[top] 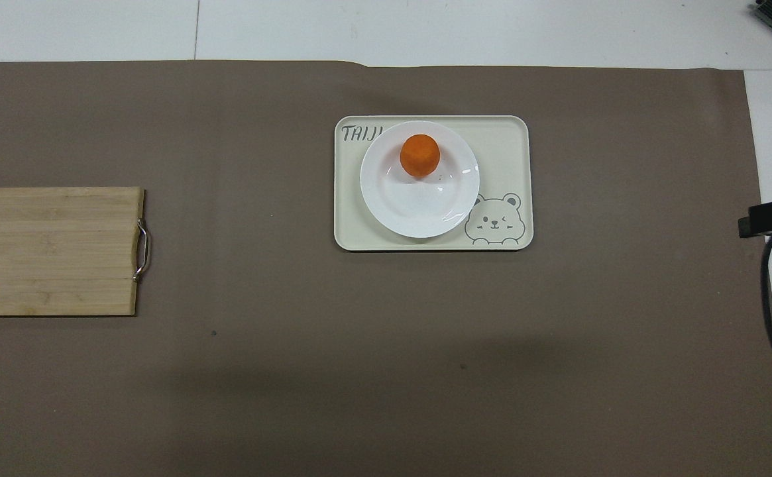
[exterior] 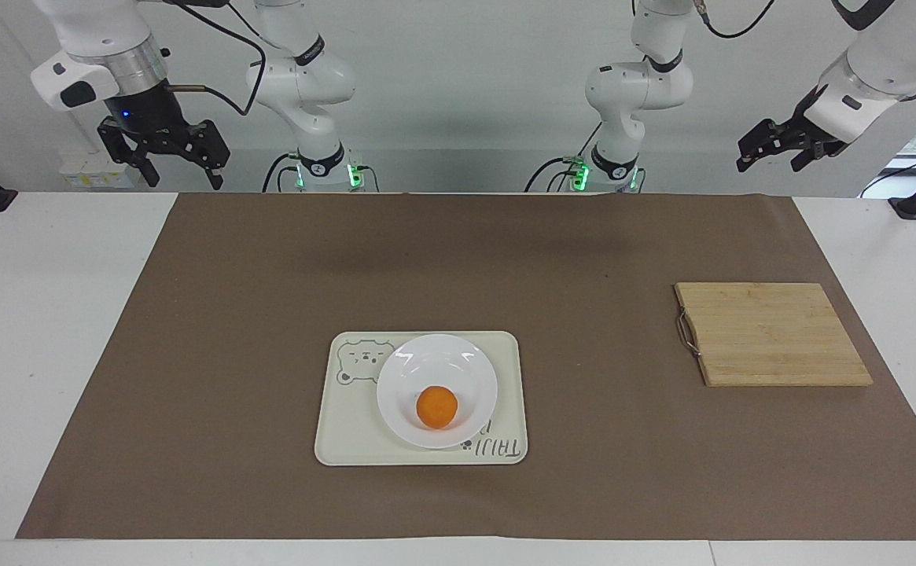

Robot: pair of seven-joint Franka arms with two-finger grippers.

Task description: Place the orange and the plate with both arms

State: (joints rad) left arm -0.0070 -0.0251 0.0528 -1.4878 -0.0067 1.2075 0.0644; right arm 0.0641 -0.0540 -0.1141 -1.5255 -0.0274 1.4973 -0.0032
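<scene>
A white table (exterior: 41, 330) carries a large brown mat (exterior: 458, 259) that covers most of its top. Two things lie directly on the mat: a cream rectangular tray (exterior: 347, 432) with a bear print, near the middle and toward the edge farthest from the robots, and a bamboo cutting board (exterior: 772, 334) with a metal handle, toward the left arm's end.
</scene>
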